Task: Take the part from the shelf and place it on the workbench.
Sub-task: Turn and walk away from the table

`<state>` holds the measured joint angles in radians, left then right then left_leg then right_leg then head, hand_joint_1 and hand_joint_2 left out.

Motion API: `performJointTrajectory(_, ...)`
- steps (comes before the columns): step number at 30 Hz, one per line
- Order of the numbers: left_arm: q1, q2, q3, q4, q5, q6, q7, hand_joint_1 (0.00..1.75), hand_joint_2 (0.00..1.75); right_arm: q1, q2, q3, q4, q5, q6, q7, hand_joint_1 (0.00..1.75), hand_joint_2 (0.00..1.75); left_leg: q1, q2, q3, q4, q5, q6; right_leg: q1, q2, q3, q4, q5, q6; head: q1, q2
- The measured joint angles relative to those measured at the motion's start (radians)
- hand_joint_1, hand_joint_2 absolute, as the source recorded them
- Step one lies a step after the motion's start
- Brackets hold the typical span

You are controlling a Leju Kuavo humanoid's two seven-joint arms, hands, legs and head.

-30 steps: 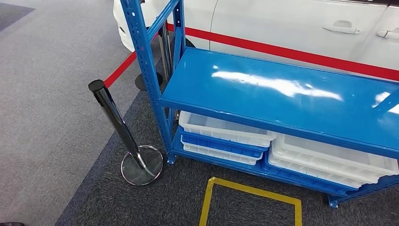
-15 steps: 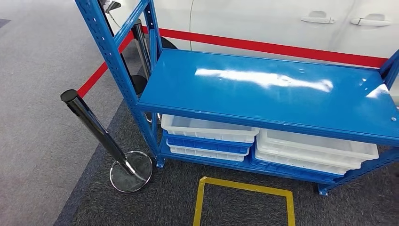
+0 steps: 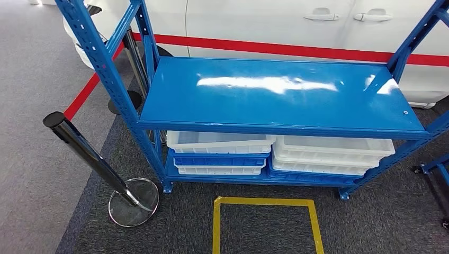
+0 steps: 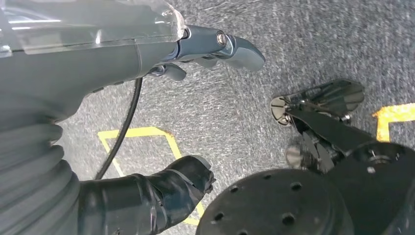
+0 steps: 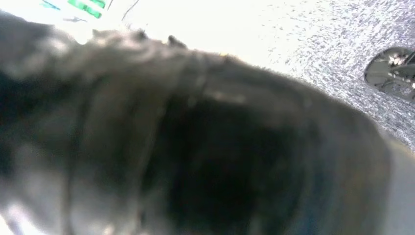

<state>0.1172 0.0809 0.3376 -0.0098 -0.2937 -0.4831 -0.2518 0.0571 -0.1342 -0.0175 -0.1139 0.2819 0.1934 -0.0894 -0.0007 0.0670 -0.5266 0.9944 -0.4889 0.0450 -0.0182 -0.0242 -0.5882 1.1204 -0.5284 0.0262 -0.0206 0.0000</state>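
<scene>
A blue metal shelf (image 3: 275, 98) stands in front of me in the head view; its glossy top board is bare and I see no part on it. On its low board lie stacked white trays (image 3: 331, 150) and a blue tray (image 3: 217, 159), which look empty from here. My left hand (image 4: 122, 63) hangs over the carpet in the left wrist view, its fingers (image 4: 215, 46) and thumb (image 4: 161, 196) apart with nothing between them. A blurred dark mass (image 5: 205, 147) sits close to the lens in the right wrist view, and I cannot tell what the right hand is doing.
A yellow taped square (image 3: 265, 201) marks the dark carpet before the shelf. A chrome barrier post (image 3: 87, 153) on a round base (image 3: 133, 201) leans at the shelf's left. A white car (image 3: 254, 21) and a red belt (image 3: 296, 49) run behind. A blue frame (image 3: 437, 166) stands at the right edge.
The whole picture has slid left as the camera turned right. The full shelf, with its right posts, now faces me squarely.
</scene>
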Motion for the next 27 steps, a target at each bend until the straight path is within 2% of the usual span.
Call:
performJointTrajectory(1,0.0,0.0,0.0,0.0,0.0,-0.003,0.0,0.0,1.75,-0.001,-0.001,0.0,0.0,-0.001,0.0,-0.005,0.0,0.0,-0.002,0.008,0.002,0.004,-0.004,-0.005,0.004,-0.014,0.028,-0.054,0.019,-0.006,0.0,0.0)
performJointTrajectory(2,0.0,0.001,0.0,0.001,0.0,-0.005,0.0,0.0,1.75,-0.001,-0.002,0.0,0.0,-0.002,-0.001,-0.009,0.0,0.0,-0.004,0.015,0.004,0.007,-0.008,-0.01,0.008,-0.023,0.044,-0.087,0.027,-0.012,0.0,0.0)
performJointTrajectory(3,-0.001,0.002,0.0,0.002,0.0,-0.007,0.0,0.0,1.75,-0.001,-0.003,0.0,0.0,-0.003,-0.001,-0.012,0.0,0.0,-0.005,0.022,0.006,0.008,-0.009,-0.015,0.011,-0.025,0.046,-0.096,0.027,-0.018,0.001,0.0)
performJointTrajectory(5,-0.002,0.004,0.0,0.002,0.0,-0.008,0.0,0.0,1.75,0.001,-0.003,0.0,0.0,-0.004,0.0,-0.014,0.0,0.0,-0.006,0.031,0.01,0.008,-0.012,-0.026,0.01,-0.011,0.043,-0.101,0.034,-0.028,0.001,0.0)
performJointTrajectory(6,-0.002,0.005,0.0,0.003,0.0,-0.009,0.0,0.0,1.75,0.002,-0.003,0.0,0.0,-0.006,0.001,-0.011,0.0,0.0,-0.005,0.021,0.009,0.013,-0.018,-0.032,0.006,-0.005,0.045,-0.105,0.037,-0.033,0.001,0.0)
performJointTrajectory(7,-0.002,0.007,0.0,0.003,-0.001,-0.009,0.0,0.0,1.75,0.002,-0.004,0.0,0.0,-0.007,0.003,-0.008,0.0,0.44,-0.003,0.003,0.002,0.033,-0.034,-0.037,0.002,-0.001,0.046,-0.11,0.041,-0.038,0.0,0.0)
performJointTrajectory(8,-0.001,0.008,0.0,0.003,-0.002,-0.009,0.0,0.0,1.75,0.002,-0.004,0.0,0.0,-0.01,0.005,-0.004,0.0,0.87,0.001,-0.021,-0.016,0.074,-0.062,-0.043,-0.002,0.004,0.047,-0.114,0.044,-0.043,-0.001,0.0)
performJointTrajectory(9,0.0,0.009,0.0,0.004,-0.004,-0.01,0.0,0.0,1.75,0.002,-0.003,0.0,0.0,-0.013,0.007,0.0,0.0,1.31,0.004,-0.043,-0.042,0.134,-0.096,-0.048,-0.002,0.008,0.046,-0.115,0.045,-0.045,-0.001,0.0)
performJointTrajectory(10,0.002,0.01,0.0,0.004,-0.006,-0.01,0.0,0.0,1.75,0.001,-0.003,0.0,0.0,-0.017,0.01,0.002,0.0,1.75,0.007,-0.055,-0.075,0.204,-0.129,-0.052,-0.002,0.012,0.044,-0.114,0.046,-0.046,-0.001,0.0)
performJointTrajectory(11,0.003,0.011,0.0,0.005,-0.009,-0.012,0.0,0.0,1.75,0.001,-0.003,0.0,0.0,-0.02,0.013,0.002,0.0,1.75,0.009,-0.059,-0.104,0.262,-0.149,-0.056,-0.002,0.017,0.043,-0.114,0.046,-0.047,-0.001,0.0)
performJointTrajectory(12,0.004,0.011,0.0,0.005,-0.011,-0.012,-0.001,0.0,1.75,0.001,-0.003,0.0,0.001,-0.023,0.015,0.001,0.0,1.75,0.011,-0.059,-0.119,0.29,-0.149,-0.058,-0.003,0.022,0.044,-0.113,0.046,-0.047,-0.001,0.0)
performJointTrajectory(13,0.006,0.012,0.0,0.005,-0.013,-0.013,-0.002,0.0,1.75,0.001,-0.003,0.0,0.001,-0.025,0.018,-0.001,0.0,1.75,0.013,-0.059,-0.114,0.277,-0.128,-0.059,-0.003,0.028,0.045,-0.113,0.045,-0.046,-0.001,0.0)
performJointTrajectory(15,0.008,0.013,0.0,0.005,-0.014,-0.014,-0.003,0.0,1.75,0.002,-0.003,0.0,0.001,-0.028,0.019,-0.003,0.0,1.75,0.017,-0.061,-0.058,0.15,-0.055,-0.059,-0.006,0.037,0.048,-0.109,0.041,-0.041,-0.001,0.0)
performJointTrajectory(17,0.008,0.015,0.0,0.006,-0.015,-0.014,-0.003,0.0,1.75,0.001,-0.003,0.0,0.001,-0.029,0.019,-0.004,0.0,1.75,0.016,-0.067,-0.009,0.036,-0.012,-0.054,-0.004,0.043,0.048,-0.102,0.037,-0.03,-0.001,0.0)
performJointTrajectory(18,0.008,0.015,0.0,0.007,-0.015,-0.014,-0.003,0.0,1.75,0.002,-0.004,0.0,0.001,-0.03,0.019,-0.004,0.0,1.75,0.015,-0.07,-0.001,0.013,-0.009,-0.051,-0.001,0.045,0.046,-0.099,0.034,-0.032,-0.001,0.0)
performJointTrajectory(21,0.007,0.015,0.0,0.008,-0.015,-0.014,-0.003,0.0,1.75,0.003,-0.005,0.0,0.001,-0.031,0.019,-0.004,0.0,1.75,0.013,-0.071,-0.001,0.009,-0.008,-0.047,0.002,0.046,0.045,-0.099,0.033,-0.047,0.0,0.0)
performJointTrajectory(27,0.008,0.015,0.0,0.008,-0.016,-0.015,-0.003,0.0,1.75,0.003,-0.005,0.0,0.001,-0.031,0.019,-0.004,0.0,1.75,0.008,-0.071,-0.002,0.01,-0.005,-0.034,-0.003,0.046,0.046,-0.11,0.043,-0.033,0.0,0.0)
